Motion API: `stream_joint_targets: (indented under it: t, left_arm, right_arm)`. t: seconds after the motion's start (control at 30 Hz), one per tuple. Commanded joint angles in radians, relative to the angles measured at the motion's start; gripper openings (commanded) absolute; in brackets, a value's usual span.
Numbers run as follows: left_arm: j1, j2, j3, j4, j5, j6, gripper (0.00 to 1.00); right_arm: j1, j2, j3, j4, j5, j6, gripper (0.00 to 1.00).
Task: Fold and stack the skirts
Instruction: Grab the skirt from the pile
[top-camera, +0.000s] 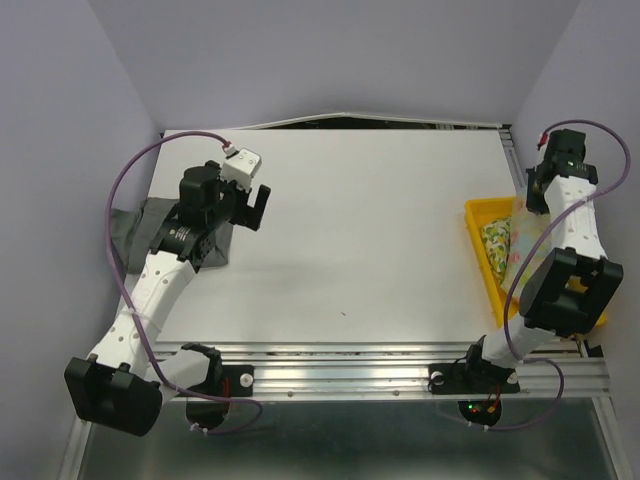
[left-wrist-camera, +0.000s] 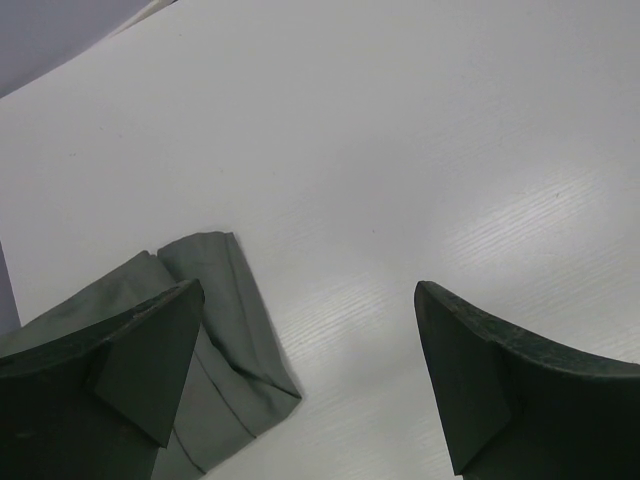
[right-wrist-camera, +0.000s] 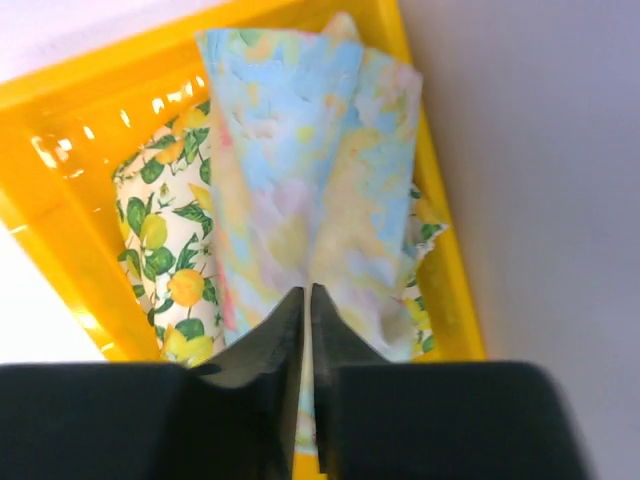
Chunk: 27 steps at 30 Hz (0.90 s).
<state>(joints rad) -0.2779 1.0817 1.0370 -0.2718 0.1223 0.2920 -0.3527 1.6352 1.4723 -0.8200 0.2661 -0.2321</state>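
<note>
Right wrist: pastel skirt (right-wrist-camera: 300, 170) lies in the yellow tray below the right gripper (right-wrist-camera: 306, 300).

plain grey skirt (left-wrist-camera: 232, 330), pastel yel/blue skirt (right-wrist-camera: 300, 190), white skirt (right-wrist-camera: 165, 250) w/ yel lemons & grn leaves, yellow tray (right-wrist-camera: 90, 95)

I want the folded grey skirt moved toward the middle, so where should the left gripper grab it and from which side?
Probably the folded corner of the grey skirt that juts onto the bare table, coming straight down. It lies flat in layers there, and the open left gripper hangs close by.
</note>
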Motion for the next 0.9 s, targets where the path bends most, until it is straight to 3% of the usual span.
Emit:
stream_joint_targets:
  t: [0.0,0.1,0.23,0.33,0.37,0.4,0.43,0.47,0.87]
  left_arm:
    - [0.011,-0.026,-0.026,0.06,0.02,-0.043,0.98]
    - [0.026,-0.035,-0.034,0.066,0.03,-0.068,0.99]
    - [0.083,-0.01,0.021,0.033,0.117,-0.116,0.98]
    - [0.137,0.024,0.064,-0.006,0.161,-0.139,0.98]
    - [0.152,0.026,0.083,-0.01,0.169,-0.145,0.98]
    - [0.179,0.027,0.087,-0.012,0.186,-0.149,0.98]
    - [0.192,0.026,0.089,-0.009,0.192,-0.152,0.98]
    - [0.201,0.024,0.087,-0.006,0.198,-0.155,0.98]
    - [0.212,0.043,0.066,0.022,0.237,-0.2,0.98]
  right_arm:
    - [-0.005,-0.097,0.13,-0.036,-0.036,-0.019,0.04]
    - [-0.005,-0.123,0.187,-0.06,-0.105,-0.012,0.01]
    - [-0.005,-0.13,0.33,-0.082,-0.314,0.019,0.01]
    - [-0.005,-0.089,0.393,-0.099,-0.308,0.039,0.02]
    - [-0.005,-0.062,0.464,-0.134,-0.28,0.031,0.14]
    - [-0.005,-0.026,0.497,-0.169,-0.231,0.025,0.68]
    - [-0.005,0.038,0.517,-0.241,-0.152,0.017,0.91]
    - [-0.005,0.067,0.531,-0.283,-0.124,0.01,0.98]
    - [-0.025,0.106,0.189,-0.203,-0.044,-0.038,1.0]
